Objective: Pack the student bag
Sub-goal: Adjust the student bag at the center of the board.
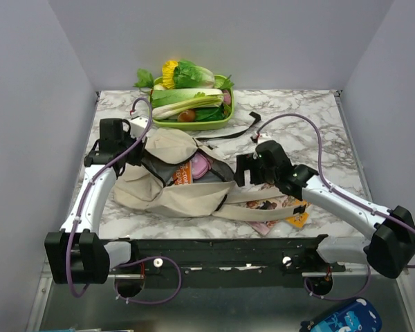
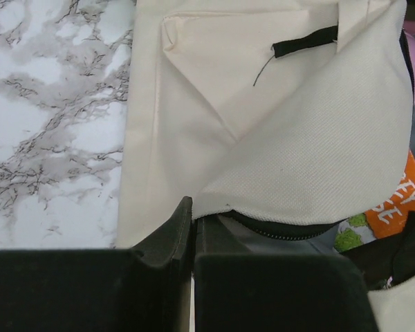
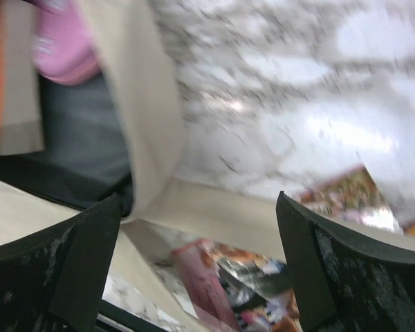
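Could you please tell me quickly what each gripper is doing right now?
Left gripper: closed on the student bag's edge.
Right gripper: open, holding nothing.

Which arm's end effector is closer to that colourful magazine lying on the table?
Right. The right end effector hovers open right by the magazine. The left end effector is pinching the student bag on its opposite side, well away.

Pale grey walls [image 1: 28, 104] on three sides of a white, grey-veined marble tabletop [image 1: 311, 117] under soft even light.
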Robot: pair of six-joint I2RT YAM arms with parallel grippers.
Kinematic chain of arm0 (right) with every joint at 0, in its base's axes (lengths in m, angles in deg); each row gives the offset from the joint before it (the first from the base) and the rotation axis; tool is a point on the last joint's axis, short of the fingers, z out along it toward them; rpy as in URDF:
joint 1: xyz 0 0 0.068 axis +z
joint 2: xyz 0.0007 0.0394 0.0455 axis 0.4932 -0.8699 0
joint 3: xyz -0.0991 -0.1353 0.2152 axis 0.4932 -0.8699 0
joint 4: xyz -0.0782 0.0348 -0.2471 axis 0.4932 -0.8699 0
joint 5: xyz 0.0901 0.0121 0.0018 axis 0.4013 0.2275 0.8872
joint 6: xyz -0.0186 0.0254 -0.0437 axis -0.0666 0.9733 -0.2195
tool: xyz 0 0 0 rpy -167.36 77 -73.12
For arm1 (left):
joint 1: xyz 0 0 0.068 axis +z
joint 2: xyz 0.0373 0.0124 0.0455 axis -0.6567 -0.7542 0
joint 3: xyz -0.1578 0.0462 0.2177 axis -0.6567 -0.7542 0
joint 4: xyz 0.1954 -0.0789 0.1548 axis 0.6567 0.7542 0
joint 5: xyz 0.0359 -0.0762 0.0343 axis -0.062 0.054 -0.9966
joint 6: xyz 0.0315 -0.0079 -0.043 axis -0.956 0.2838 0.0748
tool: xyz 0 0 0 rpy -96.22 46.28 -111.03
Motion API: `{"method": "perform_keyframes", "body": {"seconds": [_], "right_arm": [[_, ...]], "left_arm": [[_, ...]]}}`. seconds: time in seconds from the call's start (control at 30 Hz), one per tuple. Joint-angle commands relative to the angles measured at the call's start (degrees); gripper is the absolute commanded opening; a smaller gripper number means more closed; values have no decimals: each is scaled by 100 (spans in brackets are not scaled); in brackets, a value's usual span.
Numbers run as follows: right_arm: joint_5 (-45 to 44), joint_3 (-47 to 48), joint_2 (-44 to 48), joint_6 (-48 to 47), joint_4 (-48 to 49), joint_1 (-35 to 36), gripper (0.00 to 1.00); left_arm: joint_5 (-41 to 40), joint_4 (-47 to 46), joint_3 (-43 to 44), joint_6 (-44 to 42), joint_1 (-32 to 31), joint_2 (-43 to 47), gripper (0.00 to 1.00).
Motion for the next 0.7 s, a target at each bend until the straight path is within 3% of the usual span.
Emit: {"method": "perform_keyframes", "body": {"seconds": [0.0,0.13,0.3,0.6,0.67], "right_arm": [[-679,-627,310,1378,-1269,-328,100],[-749,-1129,600,2109,-1656,-584,100],[-1485,-1305,1066,2400,-2016,-847,100],[-1883,-1534,1251,3155,-2746,-865,100],[-1918,-1569,1338,3269,-2843,-874,100]], "left_arm": [[452,-93,-87,-188,152,242,0],[-417,-197,-105,-214,361,92,0],[-24,13,-105,-617,1136,180,0],[1101,408,140,-496,1137,-224,0],[1023,453,264,-452,1067,-382,0]]}}
